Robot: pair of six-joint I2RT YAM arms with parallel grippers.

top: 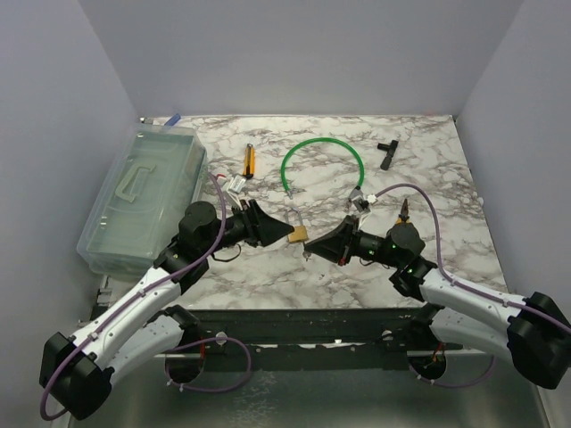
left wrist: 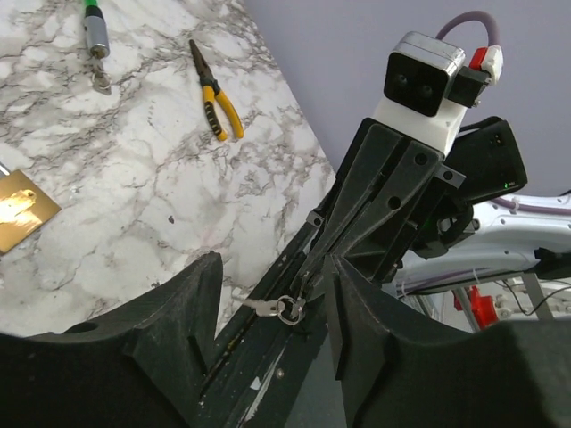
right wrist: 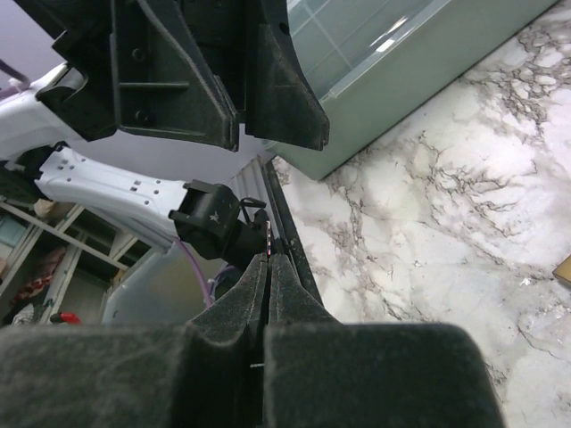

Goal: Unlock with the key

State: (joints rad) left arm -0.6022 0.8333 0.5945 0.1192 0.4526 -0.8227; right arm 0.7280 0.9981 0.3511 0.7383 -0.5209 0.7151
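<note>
The tiny silvery key (left wrist: 260,308) with its ring is pinched in my right gripper (top: 310,249), which is shut on it; its thin edge sticks out of the shut fingertips in the right wrist view (right wrist: 269,245). The brass padlock (top: 297,235) lies on the marble table between the two grippers, and it also shows at the left edge of the left wrist view (left wrist: 20,210). My left gripper (top: 278,232) is open and empty, just left of the padlock. It faces the right gripper, and the key shows between its fingers (left wrist: 183,308).
A clear plastic box (top: 143,192) stands at the left. A green cable loop (top: 321,165), yellow-handled pliers (top: 250,161) and a black T-shaped tool (top: 386,152) lie further back. A small tool (top: 404,212) lies by the right arm. The table's front edge (left wrist: 268,357) is close below the grippers.
</note>
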